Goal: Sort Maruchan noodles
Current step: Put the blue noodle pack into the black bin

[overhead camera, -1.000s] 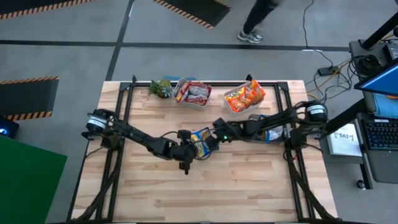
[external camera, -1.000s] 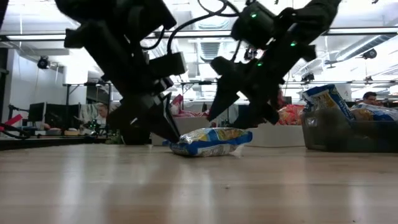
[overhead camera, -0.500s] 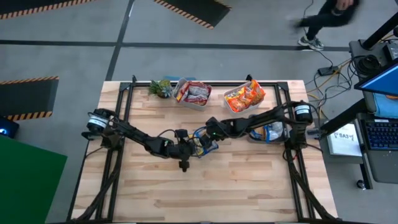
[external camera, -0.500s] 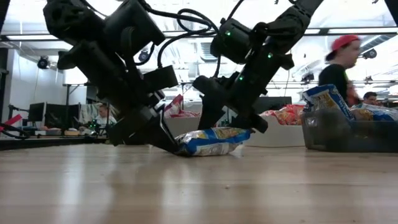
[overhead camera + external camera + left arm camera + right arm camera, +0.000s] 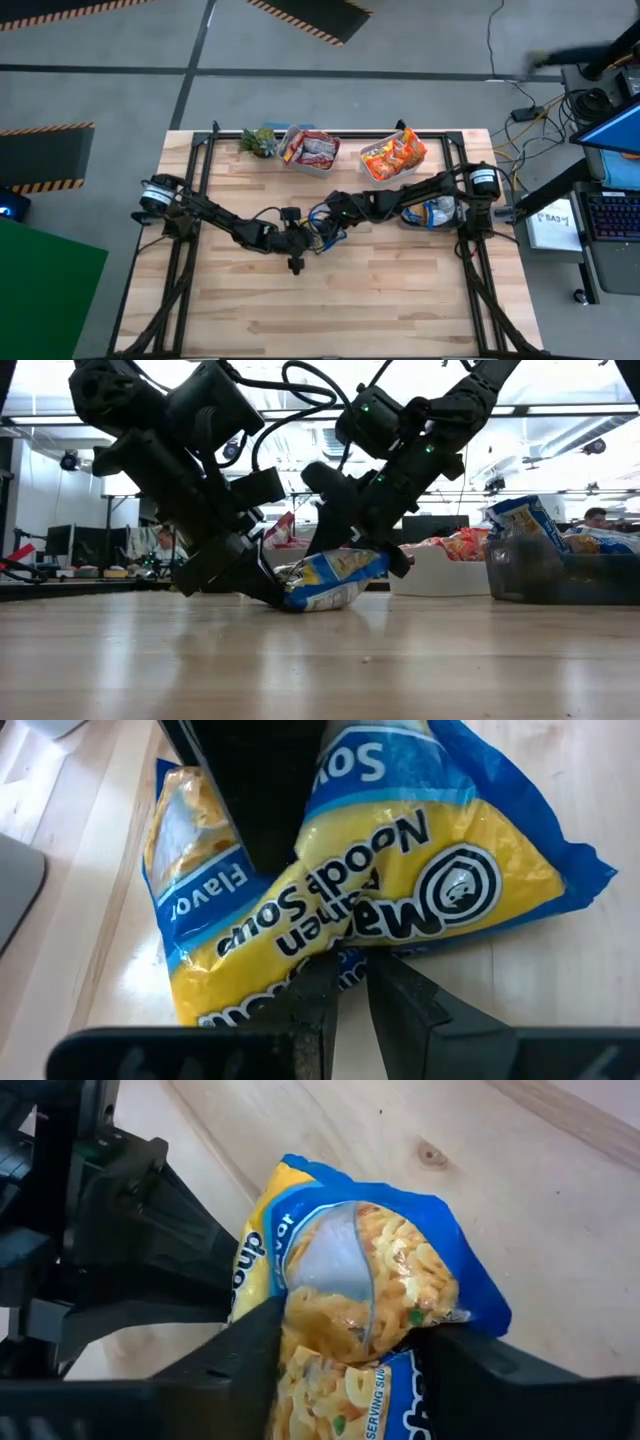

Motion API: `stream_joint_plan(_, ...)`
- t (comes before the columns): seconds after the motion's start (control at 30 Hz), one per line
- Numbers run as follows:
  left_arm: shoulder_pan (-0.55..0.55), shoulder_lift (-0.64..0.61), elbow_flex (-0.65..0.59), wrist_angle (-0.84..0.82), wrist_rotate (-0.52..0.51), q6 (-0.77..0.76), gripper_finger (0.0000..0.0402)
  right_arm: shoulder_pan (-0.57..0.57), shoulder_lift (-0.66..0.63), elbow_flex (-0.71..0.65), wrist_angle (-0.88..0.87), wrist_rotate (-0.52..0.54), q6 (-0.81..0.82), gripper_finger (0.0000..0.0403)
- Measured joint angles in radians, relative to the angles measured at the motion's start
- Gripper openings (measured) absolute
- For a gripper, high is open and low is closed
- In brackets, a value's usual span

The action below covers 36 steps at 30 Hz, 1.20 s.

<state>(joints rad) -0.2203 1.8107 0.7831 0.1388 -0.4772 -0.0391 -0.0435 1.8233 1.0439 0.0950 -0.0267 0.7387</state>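
**A:** At mid-worktop, the right gripper (image 5: 345,1355) has its jaws set either side of a blue-yellow packet (image 5: 333,577), pressing on its crinkled top, while the left gripper (image 5: 345,995) keeps its jaws narrow, pinching the packet's lower edge. One end of the packet is tilted up off the worktop (image 5: 400,300).

**B:** How would the handover go well?

**A:** The right jaws likely need a firm bite across the packet's width before the left lets go; a pull by both at once could tear the wrapper. The blue kind probably belongs in the tub (image 5: 432,213) just right of the packet, which already holds blue packets.

**B:** What stays unclear?

**A:** From above, both arms cover the packet almost wholly. The right jaws have not fully closed yet. The far tubs beyond the packet, one with red packets (image 5: 313,148) and one with orange ones (image 5: 392,157), show only partly from low down.
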Motion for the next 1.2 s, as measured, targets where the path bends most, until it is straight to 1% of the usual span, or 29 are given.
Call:
stream_joint_plan(0.27,0.000,-0.002,0.000,-0.001,0.000,0.000,0.0040,-0.002,-0.010,0.000,0.000,-0.011,-0.030,0.0058)
stream_joint_plan(0.37,-0.005,-0.022,0.001,-0.024,-0.001,0.000,0.0040,-0.002,-0.032,0.000,-0.008,-0.033,-0.051,0.0020)
stream_joint_plan(0.53,-0.006,-0.100,0.001,-0.096,-0.004,0.017,0.0040,-0.005,-0.118,-0.001,-0.072,-0.038,-0.089,0.0010)
stream_joint_plan(0.87,-0.007,-0.347,0.002,-0.113,-0.011,0.110,0.0040,-0.033,-0.430,-0.001,-0.369,-0.024,-0.163,0.0009)
stream_joint_plan(0.97,-0.007,-0.418,0.002,-0.107,-0.011,0.113,0.0040,-0.033,-0.541,-0.001,-0.476,-0.004,-0.164,0.0009)
stream_joint_plan(1.07,-0.008,-0.473,0.002,-0.109,-0.011,0.108,0.0040,-0.036,-0.654,-0.001,-0.630,0.002,-0.150,0.0009)
stream_joint_plan(1.13,-0.008,-0.499,0.001,-0.108,-0.011,0.106,0.0040,-0.040,-0.724,-0.001,-0.741,0.017,-0.115,0.0009)
stream_joint_plan(1.2,-0.008,-0.516,0.001,-0.108,-0.011,0.106,0.0040,-0.040,-0.791,-0.001,-0.836,0.054,-0.066,0.0009)
